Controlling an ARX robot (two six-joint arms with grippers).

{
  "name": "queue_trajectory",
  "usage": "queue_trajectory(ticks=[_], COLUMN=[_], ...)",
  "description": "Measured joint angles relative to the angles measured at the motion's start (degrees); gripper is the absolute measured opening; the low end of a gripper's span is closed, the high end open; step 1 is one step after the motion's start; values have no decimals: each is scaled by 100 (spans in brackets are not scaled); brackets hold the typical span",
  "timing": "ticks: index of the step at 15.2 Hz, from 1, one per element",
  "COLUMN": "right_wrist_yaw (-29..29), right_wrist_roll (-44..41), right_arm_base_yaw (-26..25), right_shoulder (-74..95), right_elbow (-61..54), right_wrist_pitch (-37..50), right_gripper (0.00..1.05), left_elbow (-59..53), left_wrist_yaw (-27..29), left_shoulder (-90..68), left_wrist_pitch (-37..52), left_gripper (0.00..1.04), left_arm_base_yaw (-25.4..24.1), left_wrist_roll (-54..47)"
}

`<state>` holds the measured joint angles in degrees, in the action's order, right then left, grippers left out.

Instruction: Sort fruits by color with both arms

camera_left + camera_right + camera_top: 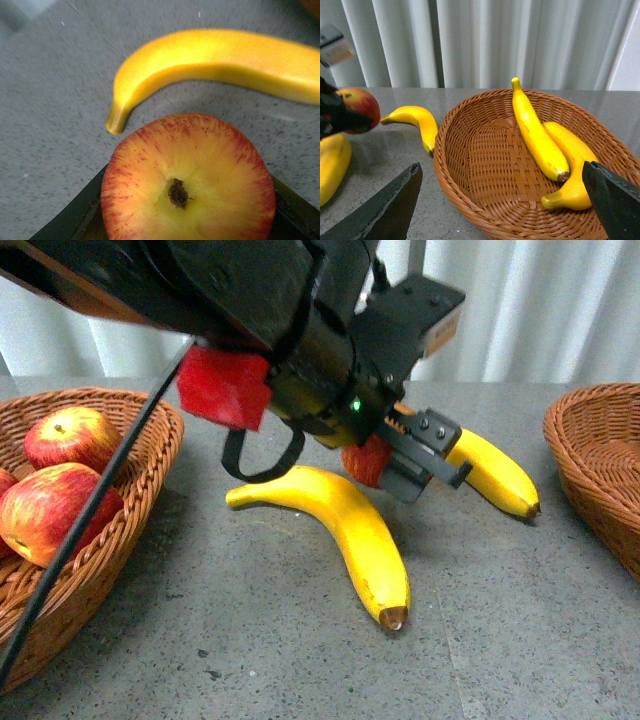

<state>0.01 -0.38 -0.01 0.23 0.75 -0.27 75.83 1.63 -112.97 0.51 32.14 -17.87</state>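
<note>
My left gripper [385,462] is shut on a red and yellow apple [362,465] and holds it just above the grey table. The apple fills the left wrist view [187,175] between the black fingers [75,222]. A long banana [345,525] lies on the table below it, and a second banana [497,475] lies behind, to the right. My right gripper [502,210] is open and empty over the near rim of a wicker basket [470,200] that holds two bananas [537,132]. It is not in the front view.
A wicker basket [150,455] at the left holds several apples [55,510]. The right basket's rim [570,445] shows at the right edge. The left arm's black body and cable [90,510] cross the upper left. White curtains hang behind the table.
</note>
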Motion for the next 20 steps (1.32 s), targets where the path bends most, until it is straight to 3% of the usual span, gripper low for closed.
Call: queue_trajectory(ticks=[5, 7, 12, 14, 16, 17, 18, 20], right_wrist_yaw=[0, 0, 0, 0, 0, 0, 0, 0], right_wrist_roll=[0, 0, 0, 0, 0, 0, 0, 0], right_arm_base_yaw=[0, 0, 0, 0, 0, 0, 0, 0], right_shoulder=[0, 0, 0, 0, 0, 0, 0, 2], right_elbow=[0, 0, 0, 0, 0, 0, 0, 0], right_wrist_pitch=[0, -2, 0, 0, -4, 0, -2, -7], right_gripper=[98, 98, 98, 98, 98, 98, 98, 98], left_elbow=[-1414, -2203, -3453, -3713, -3956, -4155, -4406, -4411], left_wrist_yaw=[715, 1001, 1633, 1768, 1412, 1054, 861, 815], left_shoulder=[2494, 3519, 6118, 6561, 6826, 6638, 6273, 6186], left_wrist_pitch=[402, 81, -970, -1156, -1250, -852, -682, -518], left_gripper=[69, 69, 69, 69, 69, 69, 69, 93], left_arm_base_yaw=[-369, -621, -481, -946, -1668, -2660, -3126, -2968], left_wrist_roll=[894, 1410, 2459, 2658, 2715, 2688, 2691, 2688])
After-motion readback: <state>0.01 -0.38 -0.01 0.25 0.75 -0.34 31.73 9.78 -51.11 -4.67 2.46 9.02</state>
